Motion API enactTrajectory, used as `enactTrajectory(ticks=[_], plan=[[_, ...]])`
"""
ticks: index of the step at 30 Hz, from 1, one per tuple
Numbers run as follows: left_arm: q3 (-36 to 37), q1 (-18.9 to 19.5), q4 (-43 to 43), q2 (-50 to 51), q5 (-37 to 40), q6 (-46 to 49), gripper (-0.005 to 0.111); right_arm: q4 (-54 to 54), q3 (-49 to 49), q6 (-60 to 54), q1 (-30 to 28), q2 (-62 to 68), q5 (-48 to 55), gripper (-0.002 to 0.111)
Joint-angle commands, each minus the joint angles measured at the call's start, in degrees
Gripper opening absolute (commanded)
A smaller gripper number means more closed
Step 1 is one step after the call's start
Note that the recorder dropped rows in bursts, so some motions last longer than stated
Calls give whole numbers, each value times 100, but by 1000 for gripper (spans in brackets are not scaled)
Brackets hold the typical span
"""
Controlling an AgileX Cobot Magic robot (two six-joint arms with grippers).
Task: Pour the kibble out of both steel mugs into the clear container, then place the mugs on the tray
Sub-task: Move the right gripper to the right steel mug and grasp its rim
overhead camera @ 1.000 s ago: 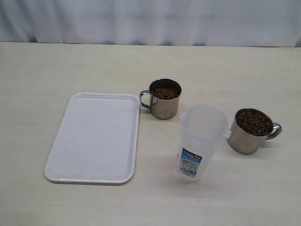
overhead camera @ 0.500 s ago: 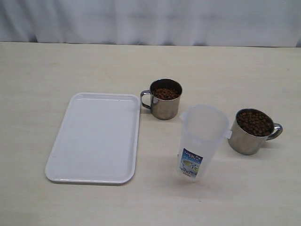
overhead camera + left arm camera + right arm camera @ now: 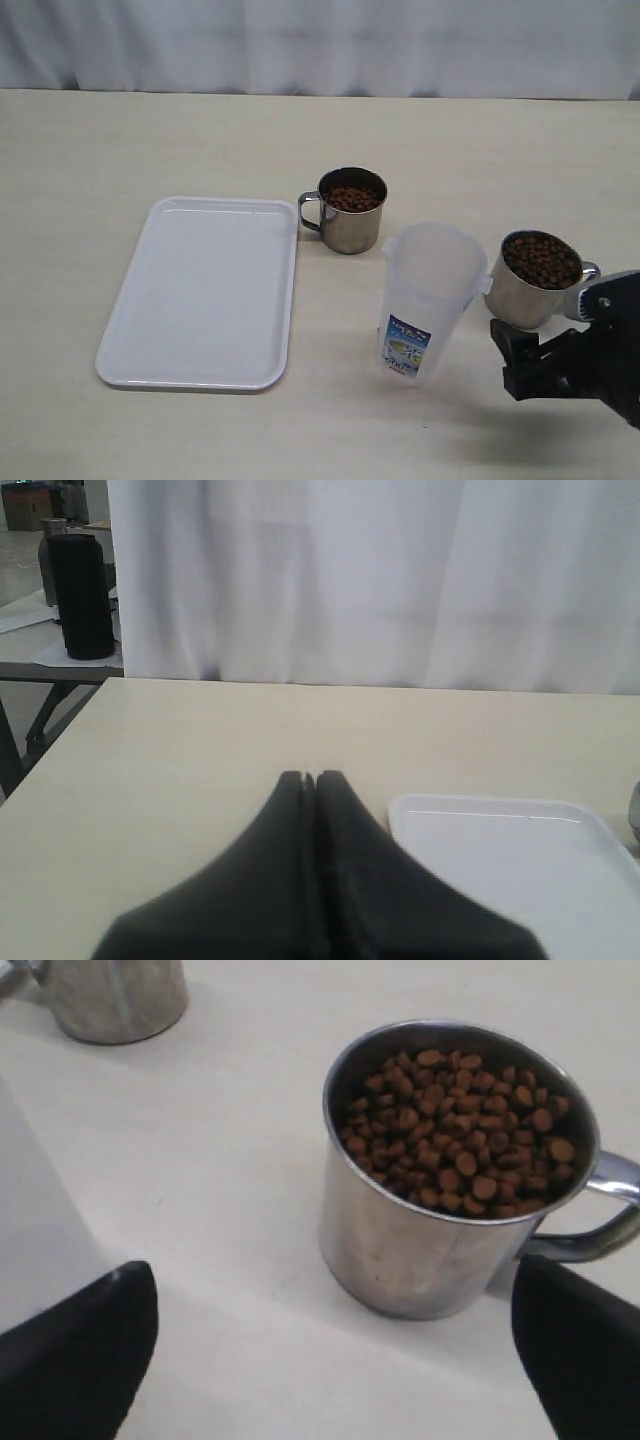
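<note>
Tray [image 3: 200, 290]: white, flat on the pale counter [image 3: 100, 140], on the left side of the exterior view, well apart from the right arm.
Far mug [image 3: 350, 225]: steel, upright, just beside the tray's far right corner, loop handle turned toward the tray, holding brown kibble [image 3: 350, 198].
Container [image 3: 425, 300]: clear plastic, upright, standing between the 2 mugs and closer to the camera than both, blue-and-white label low on its front.
Near mug [image 3: 520, 298]: steel, upright, just beside the container on its right, handle pointing away from it, heaped with kibble close to the rim.
Right end effector [image 3: 330, 1390]: spread wide, gripping nothing, 1 black finger [image 3: 80, 1360] on each side of the near mug, neither touching its wall; seen in the exterior view low at the lower right, in front of that mug.
Left end effector [image 3: 310, 780]: closed tight, fingers pressed together with nothing between them, above bare counter, 1 corner of the tray just beyond and to the side.
</note>
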Motion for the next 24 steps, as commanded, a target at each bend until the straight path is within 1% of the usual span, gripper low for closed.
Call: enactTrajectory(ticks=[1, 4, 6, 12, 20, 24], plan=[[19, 6, 21, -10, -35, 0, 0, 446, -307, 30, 22, 895, -607, 93], [19, 6, 21, -10, -35, 0, 0, 742, -652, -109, 22, 1358, -629, 93], [19, 6, 21, -10, -35, 0, 0, 793, -810, -288, 22, 1601, -760, 93], [19, 6, 21, -10, -35, 0, 0, 815, -1153, -314, 11, 2186, -1165, 93], [19, 6, 21, -10, -35, 0, 0, 815, -1215, -314, 11, 2833, -2476, 93], [19, 6, 21, -10, -35, 0, 0, 640, -1306, -314, 0, 3028, -2447, 91]])
